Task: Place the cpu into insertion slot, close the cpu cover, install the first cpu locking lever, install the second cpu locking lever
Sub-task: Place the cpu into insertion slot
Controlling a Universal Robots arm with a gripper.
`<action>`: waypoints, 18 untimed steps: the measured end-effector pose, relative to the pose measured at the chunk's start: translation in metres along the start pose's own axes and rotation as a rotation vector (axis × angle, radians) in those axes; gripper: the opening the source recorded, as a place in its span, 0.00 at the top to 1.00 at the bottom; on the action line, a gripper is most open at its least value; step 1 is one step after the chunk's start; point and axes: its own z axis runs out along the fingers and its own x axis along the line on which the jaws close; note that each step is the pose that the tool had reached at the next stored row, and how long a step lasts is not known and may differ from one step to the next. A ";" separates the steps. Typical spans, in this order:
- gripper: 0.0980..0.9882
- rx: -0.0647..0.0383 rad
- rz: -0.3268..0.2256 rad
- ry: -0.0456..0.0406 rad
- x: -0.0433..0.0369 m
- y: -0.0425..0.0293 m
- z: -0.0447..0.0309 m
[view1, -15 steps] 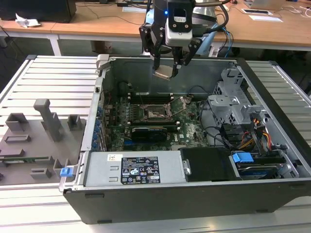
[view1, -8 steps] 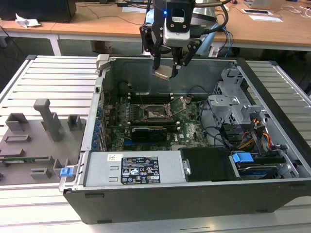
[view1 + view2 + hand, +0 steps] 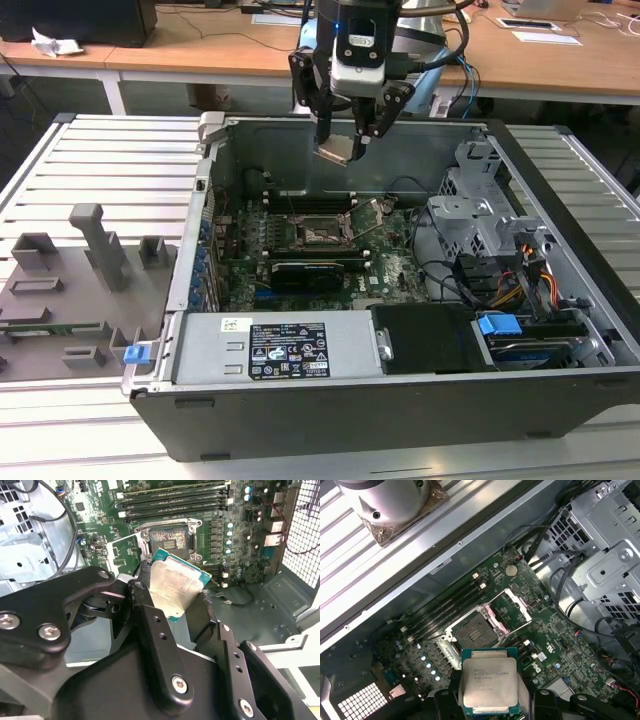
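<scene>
A ribbed metal table (image 3: pixel 100 160) carries an open computer case (image 3: pixel 300 420) lying on its side, with grey fixture blocks (image 3: pixel 100 245) set on the table at the exterior view's left of the case. Inside the case the green motherboard (image 3: pixel 390 270) lies flat, a grey power supply (image 3: pixel 280 350) sits along the near wall, and a metal drive cage (image 3: pixel 480 200) stands at the exterior view's right. The arm's black pincer (image 3: pixel 345 140) hangs over the open case above the motherboard and is clamped on the cpu (image 3: pixel 335 152), its fingers (image 3: pixel 145 595) pressing on opposite edges of the chip. The cpu is up in the air, tilted in the exterior view and well apart from the board beneath it; in both wrist views its silvery-grey top (image 3: pixel 488 682) faces the camera with the board behind it. The insertion slot (image 3: pixel 474 630) lies on the motherboard beside the long memory slots (image 3: pixel 445 607), its dark pin field bare. The cpu cover (image 3: pixel 520 602) is swung open, standing off one edge of the slot as a thin silvery frame.
</scene>
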 end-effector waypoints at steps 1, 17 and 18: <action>0.52 0.000 0.021 -0.0007 0.0000 0.0000 0.0002; 0.52 -0.001 0.129 -0.0047 0.0000 -0.0001 0.0013; 0.52 -0.001 0.136 -0.0049 0.0000 -0.0001 0.0014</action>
